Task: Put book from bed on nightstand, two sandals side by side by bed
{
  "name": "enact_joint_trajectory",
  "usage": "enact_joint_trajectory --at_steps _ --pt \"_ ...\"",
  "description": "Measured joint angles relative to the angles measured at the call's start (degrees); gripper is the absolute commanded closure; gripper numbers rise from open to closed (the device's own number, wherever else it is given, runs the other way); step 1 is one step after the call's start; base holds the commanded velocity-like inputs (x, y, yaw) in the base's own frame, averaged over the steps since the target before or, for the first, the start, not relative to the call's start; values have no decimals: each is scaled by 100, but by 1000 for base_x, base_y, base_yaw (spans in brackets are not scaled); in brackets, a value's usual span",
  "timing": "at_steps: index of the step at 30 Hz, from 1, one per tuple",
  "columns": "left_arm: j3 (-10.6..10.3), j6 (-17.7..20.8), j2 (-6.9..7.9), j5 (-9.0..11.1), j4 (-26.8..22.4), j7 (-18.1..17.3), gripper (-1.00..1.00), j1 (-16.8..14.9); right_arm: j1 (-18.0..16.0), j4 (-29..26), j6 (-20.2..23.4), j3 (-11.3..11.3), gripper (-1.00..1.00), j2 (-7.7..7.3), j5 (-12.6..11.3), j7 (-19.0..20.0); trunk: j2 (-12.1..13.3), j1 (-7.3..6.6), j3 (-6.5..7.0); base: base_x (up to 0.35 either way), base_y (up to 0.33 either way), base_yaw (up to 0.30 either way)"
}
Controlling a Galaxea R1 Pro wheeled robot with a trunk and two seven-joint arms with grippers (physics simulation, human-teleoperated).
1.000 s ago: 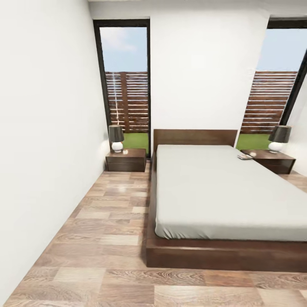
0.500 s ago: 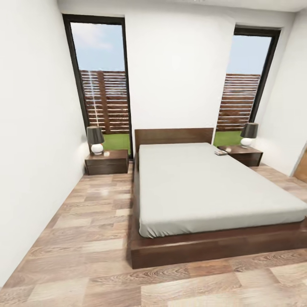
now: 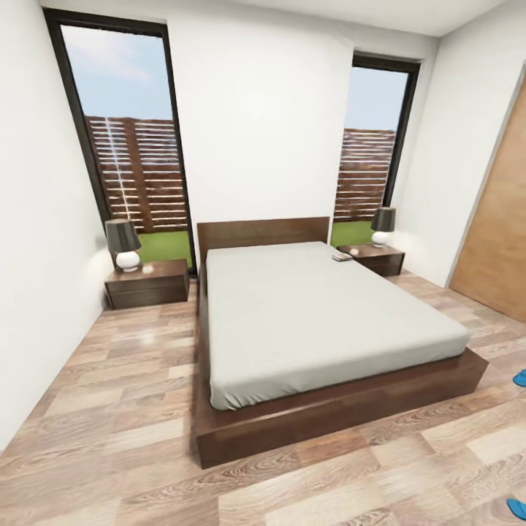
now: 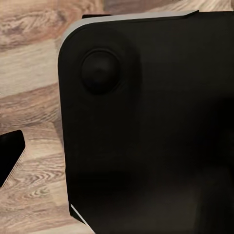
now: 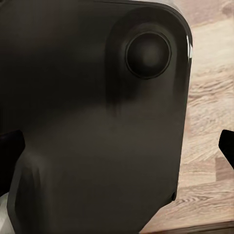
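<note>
Only head cam has bed [image 3: 314,314], book [image 3: 341,257], sandals [image 3: 520,378]; wrists: floor [image 4: 29,107]

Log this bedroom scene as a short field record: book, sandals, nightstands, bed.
book: small item on the bed at its far right corner, too small to read
sandals: two blue tips on the floor at the head view's right edge and, apart
nightstands: left nightstand and right nightstand, each bearing a lamp
grippers: state cannot be told
</note>
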Motion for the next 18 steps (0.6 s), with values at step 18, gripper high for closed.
enact_joint_trajectory --at_steps 18 --pt "0 -3 0 0 0 0 -100 2 0 0 1 0 -100 -5 0 0 0 0 0 0 0 -298"
